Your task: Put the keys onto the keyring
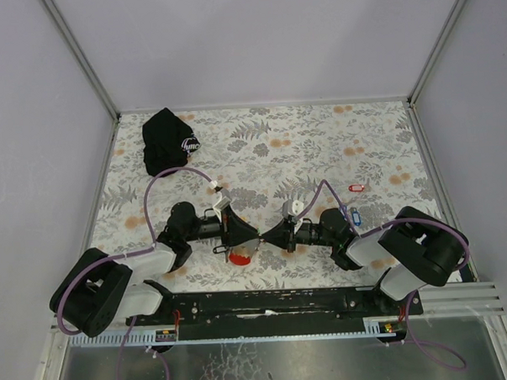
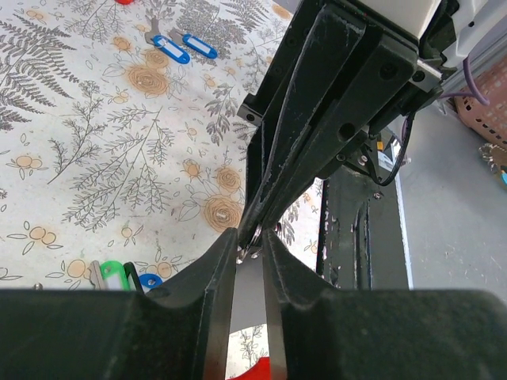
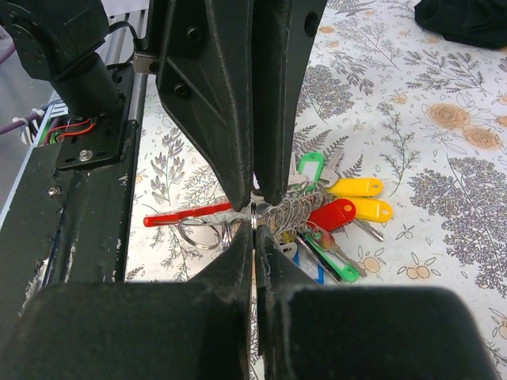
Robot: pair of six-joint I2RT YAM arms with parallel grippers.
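Both hands meet tip to tip low over the near middle of the surface (image 1: 319,145).

Right hand (image 3: 254,237): clenched tight, with a thin edge of the keyring (image 3: 253,212) pinched at its tips.

Left hand (image 2: 251,261): closed down to a narrow slit, and the ring wire sits between its tips. It's grasping the same keyring from the opposite side. Fingers (image 3: 214,103) come in from above in the right wrist view, tips touching the ring.

Keyring is off the surface, held between the two hands. Red plastic piece (image 1: 240,258) is just below and beside the grip point.

Keys (image 3: 333,214): the main bunch is right by the hands, with red, yellow, green and blue tags and a tangle of small wire loops at the ring end. Can't tell which of them are actually threaded on.

Two blue-tagged keys (image 2: 170,54) lie apart from the bunch, side by side near the right arm. Lone red tag (image 1: 354,188) is further out on that side.

Black cap (image 1: 169,141) is in the far left corner, well apart from everything.
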